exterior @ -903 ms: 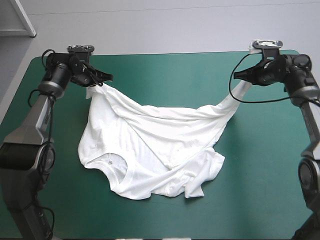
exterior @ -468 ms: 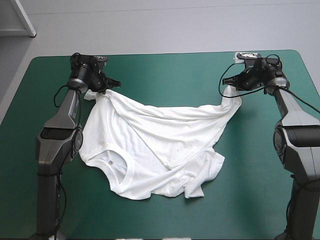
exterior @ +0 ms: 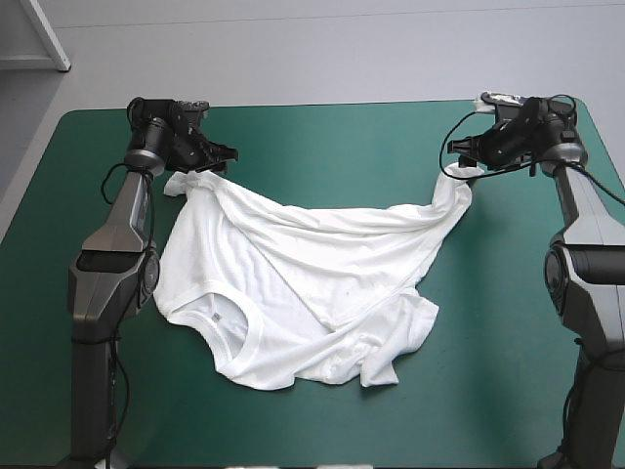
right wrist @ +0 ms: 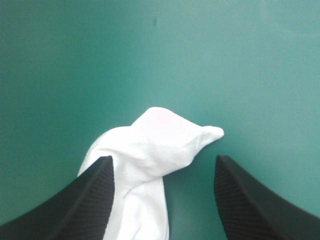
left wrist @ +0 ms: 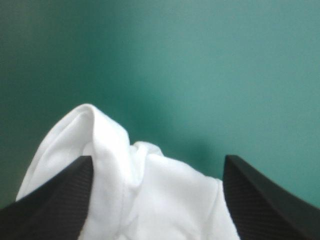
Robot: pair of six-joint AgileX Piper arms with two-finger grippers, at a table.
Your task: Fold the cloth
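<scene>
The shirt lies part-spread on the bench, its body rumpled toward the near side and two corners drawn out to the far left and far right. Our left hand stands wide over the left corner and our right hand wide over the right one. Each wrist view shows its hand spread well apart with the cloth loose in between, so neither has a grip. We judge the risk lies in the next pinch: each corner is a bunched peak (several layers, as far as we can tell), and a hand coming together on it may catch only the top fold, or too much. A lift would then pull the shirt askew — the sagging middle band and tangled near hem would drag, and any fold would come out crooked
</scene>
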